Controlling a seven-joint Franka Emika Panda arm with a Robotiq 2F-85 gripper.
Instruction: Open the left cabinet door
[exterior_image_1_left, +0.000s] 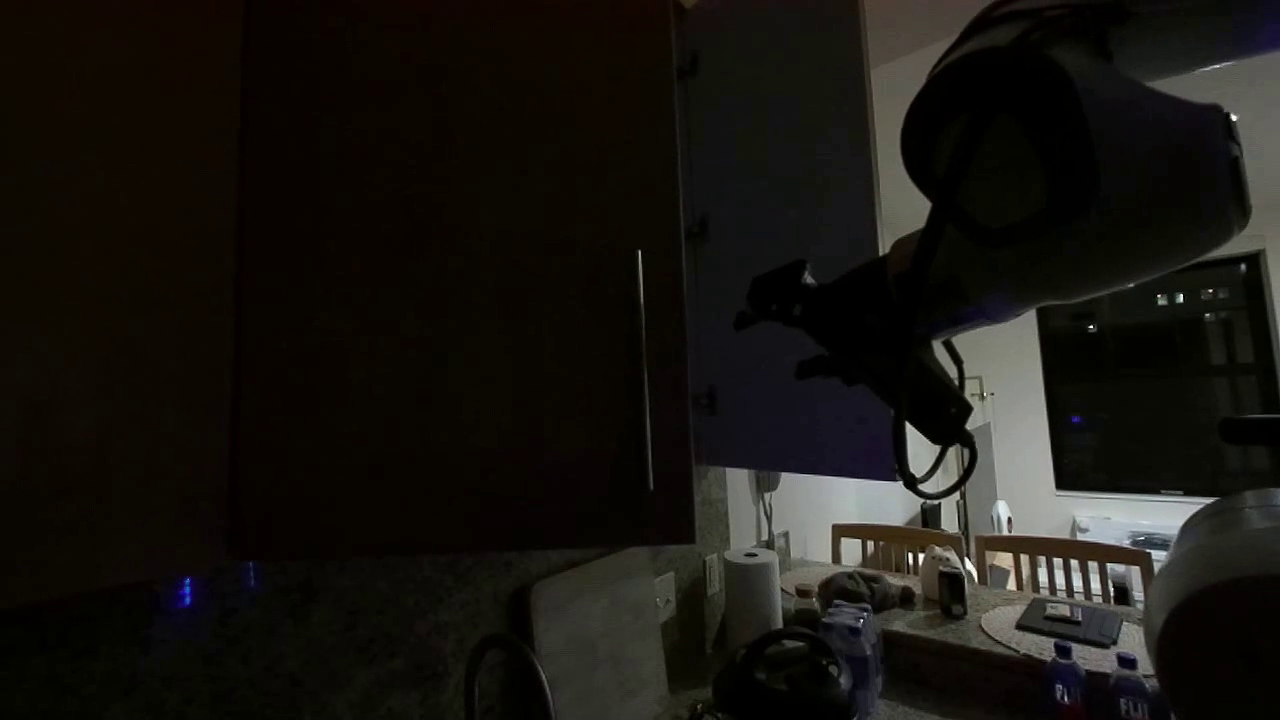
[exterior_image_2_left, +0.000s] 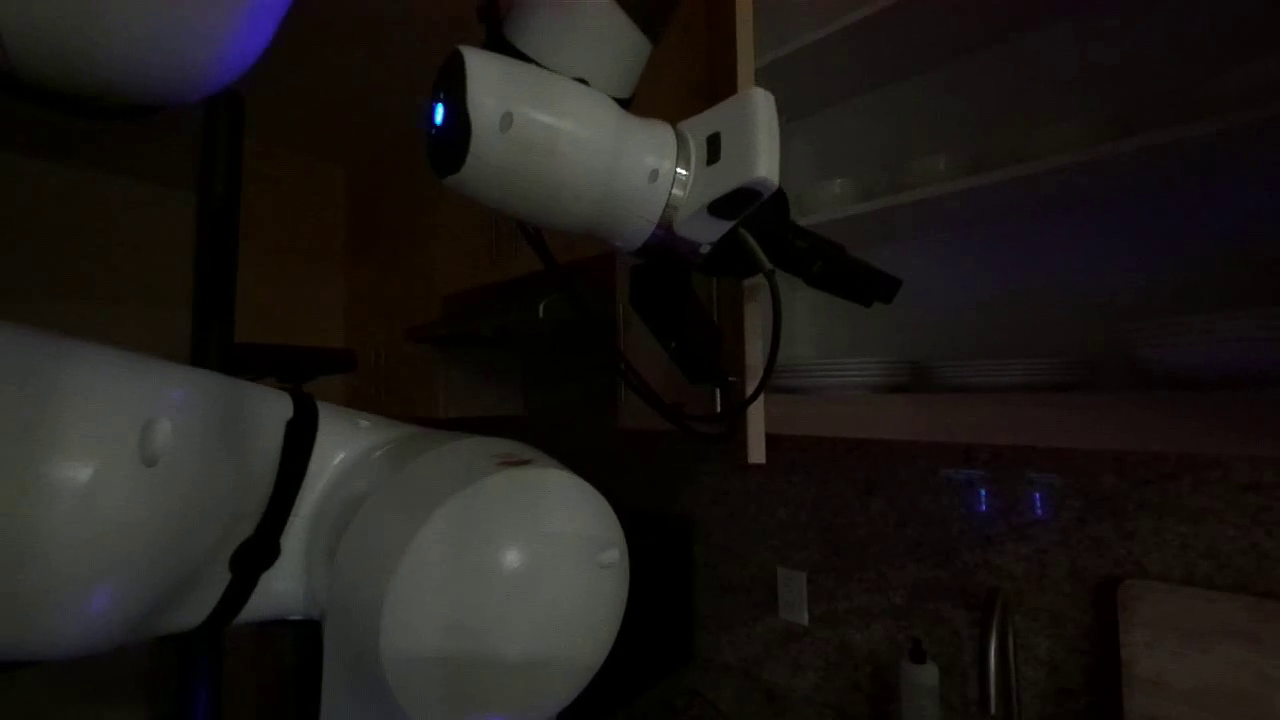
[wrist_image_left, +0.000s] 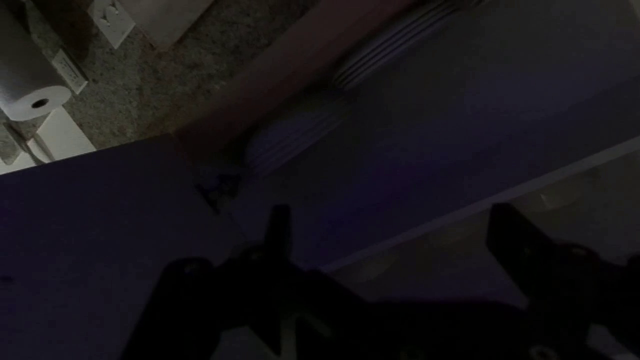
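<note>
My gripper (wrist_image_left: 391, 215) is released, its fingers (wrist_image_left: 512, 237) spread with nothing between them, and it hangs apart from the left cabinet door (exterior_image_1_left: 460, 275), which I judge to stand already swung out beside me; in an exterior view its outer face and slim handle (exterior_image_1_left: 645, 370) show on the side away from me. The likeliest trouble is my own arm (exterior_image_2_left: 570, 150): a sideways sweep toward that handle could knock the door's free edge and push it further open. Backing out carelessly, I might drag the looped cable (exterior_image_2_left: 776, 315) over that edge or bump the blue-grey panel (exterior_image_1_left: 785, 200) on my other side. Reaching deeper would endanger the stacked plates (exterior_image_2_left: 845, 375). Poor light worsens all this, since black fingers against dark wood make contact hard to judge.
</note>
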